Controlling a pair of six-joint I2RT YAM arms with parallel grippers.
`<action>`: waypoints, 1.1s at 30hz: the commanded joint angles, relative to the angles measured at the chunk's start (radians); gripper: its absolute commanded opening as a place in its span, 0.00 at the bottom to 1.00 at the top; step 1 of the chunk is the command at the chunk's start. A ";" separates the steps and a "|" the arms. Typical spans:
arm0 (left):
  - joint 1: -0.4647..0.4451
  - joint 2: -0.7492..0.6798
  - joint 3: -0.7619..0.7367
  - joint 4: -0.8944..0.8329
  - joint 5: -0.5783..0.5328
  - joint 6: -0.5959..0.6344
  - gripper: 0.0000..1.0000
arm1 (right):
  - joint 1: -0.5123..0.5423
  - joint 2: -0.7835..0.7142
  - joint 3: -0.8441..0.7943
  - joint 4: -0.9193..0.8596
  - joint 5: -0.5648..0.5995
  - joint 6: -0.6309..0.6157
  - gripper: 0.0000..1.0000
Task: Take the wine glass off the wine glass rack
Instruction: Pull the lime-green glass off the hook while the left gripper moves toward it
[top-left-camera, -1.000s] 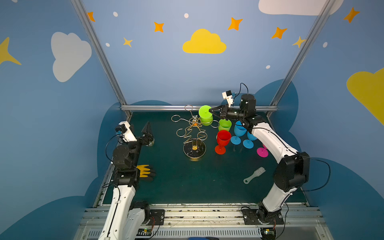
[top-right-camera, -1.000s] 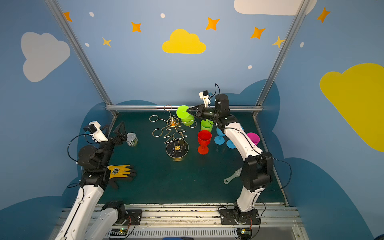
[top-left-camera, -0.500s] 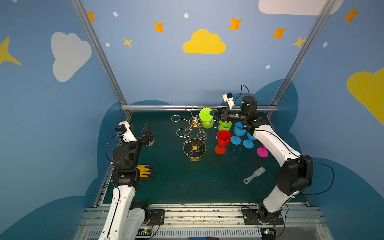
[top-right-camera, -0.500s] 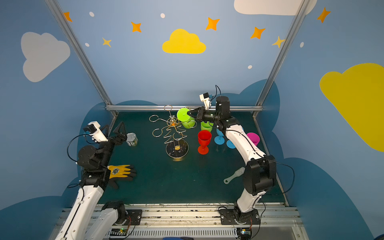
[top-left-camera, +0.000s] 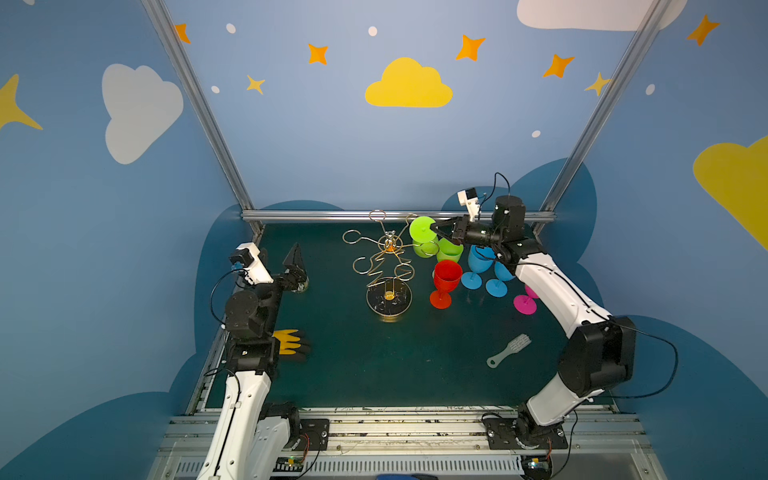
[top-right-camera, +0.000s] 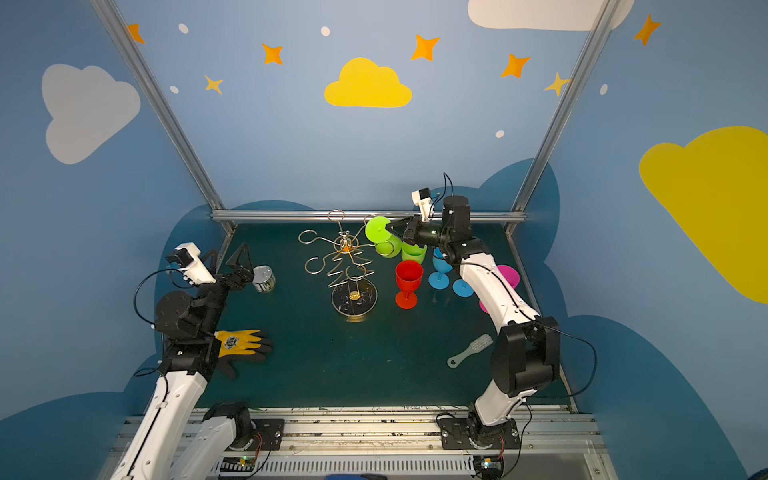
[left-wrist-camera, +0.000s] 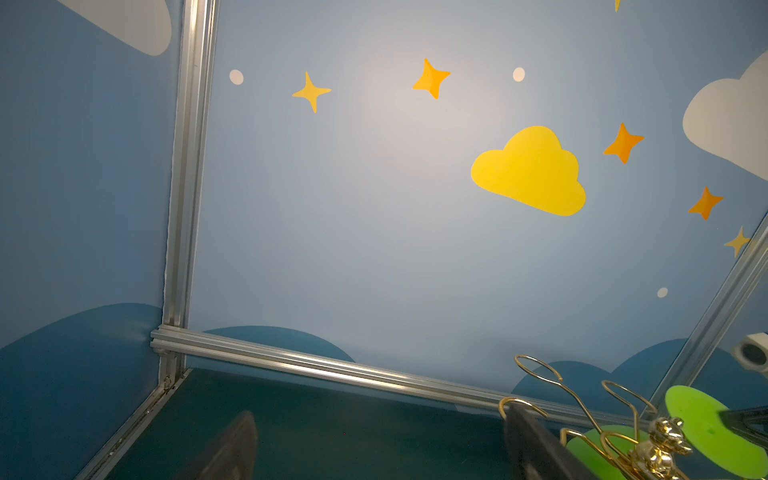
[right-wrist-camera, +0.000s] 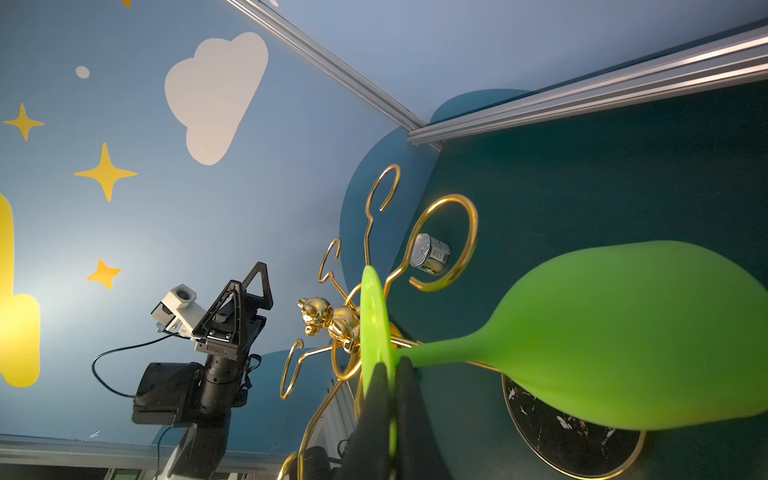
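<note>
Gold wire, curled into looped arms round a central post on a round dark base, makes up the wine glass rack (top-left-camera: 388, 259). It stands on the dark green table mat (top-left-camera: 353, 374), a little toward the far side. At the rack's far right arm is the lime-green plastic wine glass (top-left-camera: 422, 228), upside down and tilted, with its flat foot uppermost and its bowl hanging below. The right gripper (right-wrist-camera: 391, 365) reaches in from the right, its black fingers (right-wrist-camera: 376, 395) pinched together on the rim of that foot. In the right wrist view the stem runs close past the gold wires. Whether it sits inside the arm's loop or beside it cannot be told.

The left gripper (left-wrist-camera: 379, 411) is at the left edge of the mat, raised, with its jaws spread wide and nothing between them. Just to its right stands a small silver tin can (top-right-camera: 264, 278). Nearer, along the left edge, lies a yellow-and-black work glove (top-right-camera: 241, 343).

Several goblets stand upright on the mat to the right of the rack. They are a second lime-green goblet (top-left-camera: 451, 251), a red plastic goblet (top-left-camera: 446, 276), two blue goblets (top-left-camera: 478, 262) and a pink goblet (top-left-camera: 525, 303) whose bowl is partly hidden. A grey plastic brush (top-left-camera: 509, 351) lies at the near right.
</note>
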 joint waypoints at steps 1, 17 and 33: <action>0.004 -0.017 -0.012 0.027 0.010 -0.010 0.91 | -0.038 -0.088 -0.016 0.017 0.012 -0.023 0.00; -0.043 0.115 0.235 0.032 0.763 -0.253 0.67 | -0.060 -0.463 -0.122 -0.128 0.116 -0.289 0.00; -0.469 0.294 0.405 -0.035 0.827 -0.129 0.59 | 0.175 -0.574 -0.088 -0.281 0.100 -0.516 0.00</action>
